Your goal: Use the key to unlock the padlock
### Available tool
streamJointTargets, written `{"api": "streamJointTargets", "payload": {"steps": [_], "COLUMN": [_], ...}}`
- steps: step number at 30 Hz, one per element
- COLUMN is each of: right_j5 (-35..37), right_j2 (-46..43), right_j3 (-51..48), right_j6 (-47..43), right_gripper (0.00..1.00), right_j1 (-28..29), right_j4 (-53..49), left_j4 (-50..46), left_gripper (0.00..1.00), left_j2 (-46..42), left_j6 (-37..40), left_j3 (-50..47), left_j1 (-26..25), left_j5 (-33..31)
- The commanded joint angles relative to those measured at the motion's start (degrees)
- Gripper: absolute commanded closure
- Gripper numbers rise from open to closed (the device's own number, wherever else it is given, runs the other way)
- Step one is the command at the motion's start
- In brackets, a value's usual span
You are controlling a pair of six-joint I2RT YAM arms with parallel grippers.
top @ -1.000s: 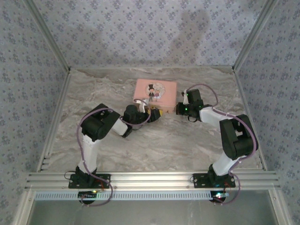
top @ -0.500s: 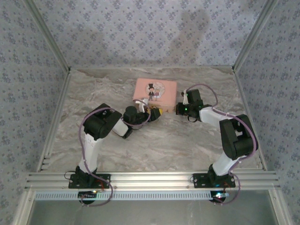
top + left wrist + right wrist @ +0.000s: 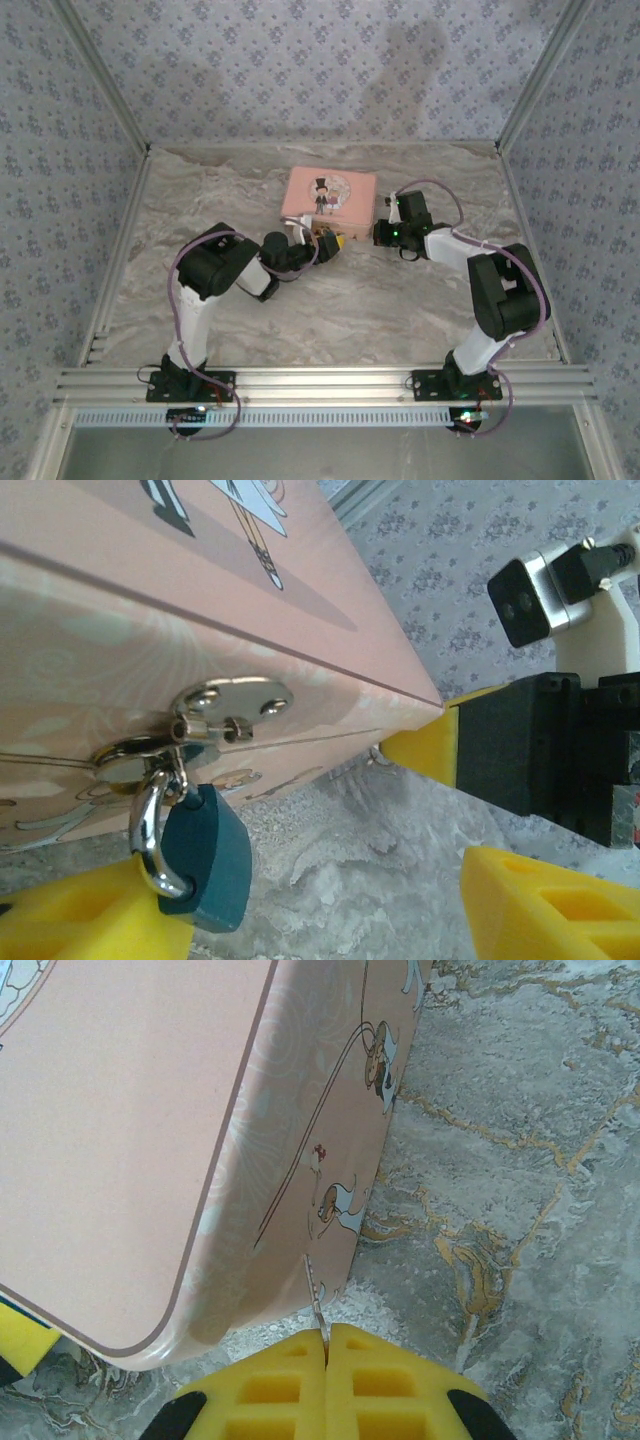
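Marble-pattern table (image 3: 400, 300), patterned walls around it. Pink box (image 3: 330, 195) sits mid-table toward the far side, lid with cartoon couple facing up. Both arms reach in to the box's near side. Left gripper (image 3: 333, 243) is at the front wall and right gripper (image 3: 378, 233) at the box's right near corner. In the left wrist view, the left gripper (image 3: 320, 920) has its yellow fingers (image 3: 550, 900) spread wide apart, holding nothing, with bare table between them. The silver clasp (image 3: 225, 702) is on the box front wall. The padlock (image 3: 215, 865) hangs from the clasp ring, tilted, with a dark teal body and a silver shackle that looks closed. It sits right at the left gripper's one finger; cannot tell if touching. The right gripper's yellow tip is visible there at the box corner, well apart from the padlock. In the right wrist view, the right gripper (image 3: 326, 1360) has its fingers pressed together, pinching the key (image 3: 314, 1295). The key is a thin pale sliver sticking out from the fingertips toward the lower edge of the box wall near the rounded corner. Cannot tell if the key tip touches the box.
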Motion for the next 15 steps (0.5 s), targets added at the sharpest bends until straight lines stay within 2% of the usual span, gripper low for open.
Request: {"api": "streamJointTargets", "payload": {"steps": [1, 15], "right_j5": [-1.31, -1.31], "right_j2": [0.69, 0.71], "right_j3": [1.64, 0.92], "right_j6": [-1.09, -0.85], "right_gripper": [1.0, 1.0], "right_j1": [0.58, 0.72], "right_j4": [-0.23, 0.52], "left_j4": [-3.89, -4.59], "left_gripper": [0.33, 0.61], "left_j2": [-0.34, 1.46], "left_j6": [1.31, -3.25], "left_j3": [0.3, 0.1], "left_j1": [0.06, 2.36], "left_j5": [-2.31, -0.82]}}
